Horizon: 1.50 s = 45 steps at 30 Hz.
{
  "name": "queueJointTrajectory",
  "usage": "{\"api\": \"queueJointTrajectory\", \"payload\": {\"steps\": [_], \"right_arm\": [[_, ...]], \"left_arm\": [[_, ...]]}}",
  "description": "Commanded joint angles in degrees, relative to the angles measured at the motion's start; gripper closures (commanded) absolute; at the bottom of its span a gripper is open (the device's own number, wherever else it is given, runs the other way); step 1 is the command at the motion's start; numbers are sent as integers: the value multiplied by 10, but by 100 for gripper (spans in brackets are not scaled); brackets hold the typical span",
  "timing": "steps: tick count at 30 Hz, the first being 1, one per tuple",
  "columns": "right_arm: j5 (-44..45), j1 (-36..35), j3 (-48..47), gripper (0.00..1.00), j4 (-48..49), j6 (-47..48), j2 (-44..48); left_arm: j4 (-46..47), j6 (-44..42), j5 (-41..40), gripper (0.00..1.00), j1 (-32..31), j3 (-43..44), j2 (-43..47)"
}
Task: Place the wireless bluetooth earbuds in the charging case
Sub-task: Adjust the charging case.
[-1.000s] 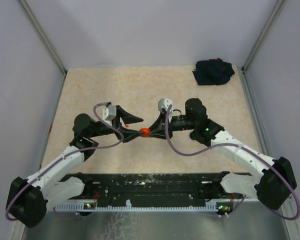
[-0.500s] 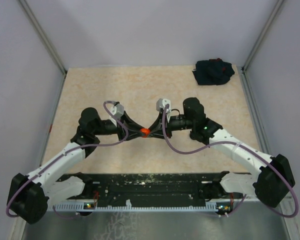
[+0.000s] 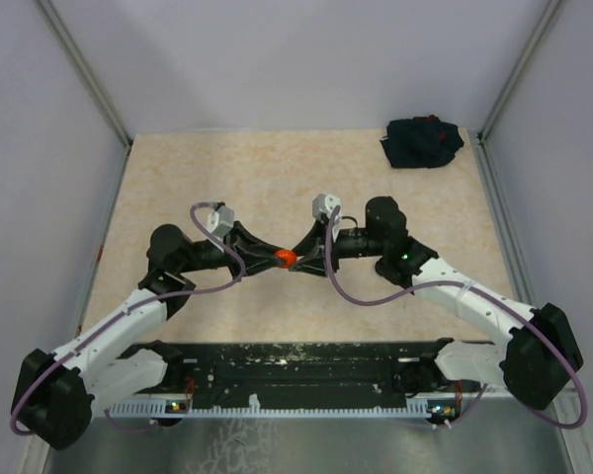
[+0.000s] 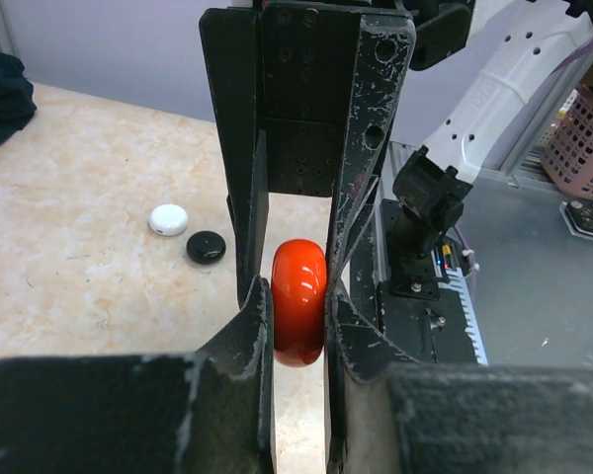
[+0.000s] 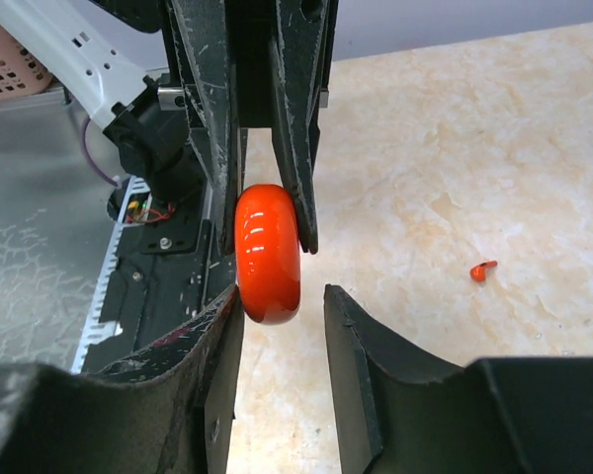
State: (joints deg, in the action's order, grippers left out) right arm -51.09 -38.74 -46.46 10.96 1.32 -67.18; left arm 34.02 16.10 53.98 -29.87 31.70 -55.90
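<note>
Closing my left gripper has clamped the red charging case while my right gripper loosens to regrip it next.

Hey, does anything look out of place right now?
A lone red earbud lies loose on the table while the left gripper holds the red case. A dark cloth sits crumpled in the far right corner.

The charging case sits above the table between the left gripper and right gripper, while on the table lie a first puck just beside a second puck, an earbud, and a cloth in the far right corner.
</note>
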Motion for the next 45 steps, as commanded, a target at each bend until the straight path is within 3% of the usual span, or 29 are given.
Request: {"api": "queueJointTrajectory", "payload": {"steps": [1,6,14,22,35,37,39,40,42,45], "right_arm": [[-23,5,14,61,104,-43,-3],[-32,5,23,63,147,-68,-8],[-53,4,34,84,190,-90,-10],[-65,5,43,71,241,-135,-9],[-75,5,51,70,289,-168,-23],[-76,5,53,78,299,-173,-26],[-75,5,56,93,305,-172,-27],[-74,5,58,99,302,-168,-27],[-74,5,61,100,297,-154,-26],[-75,5,66,100,302,-146,-27]], "left_arm": [[134,76,-20,100,-2,-26,5],[156,92,-11,100,-2,-24,-10],[157,87,-19,100,-2,-24,-13],[127,66,-29,100,-2,-27,-4],[72,34,-19,100,-3,-6,-5],[58,26,-20,100,-3,0,-4],[44,17,-20,99,-3,5,-2],[36,15,-19,93,-3,9,-2],[21,15,-20,77,-2,16,1],[9,25,-30,65,-2,24,4]]}}
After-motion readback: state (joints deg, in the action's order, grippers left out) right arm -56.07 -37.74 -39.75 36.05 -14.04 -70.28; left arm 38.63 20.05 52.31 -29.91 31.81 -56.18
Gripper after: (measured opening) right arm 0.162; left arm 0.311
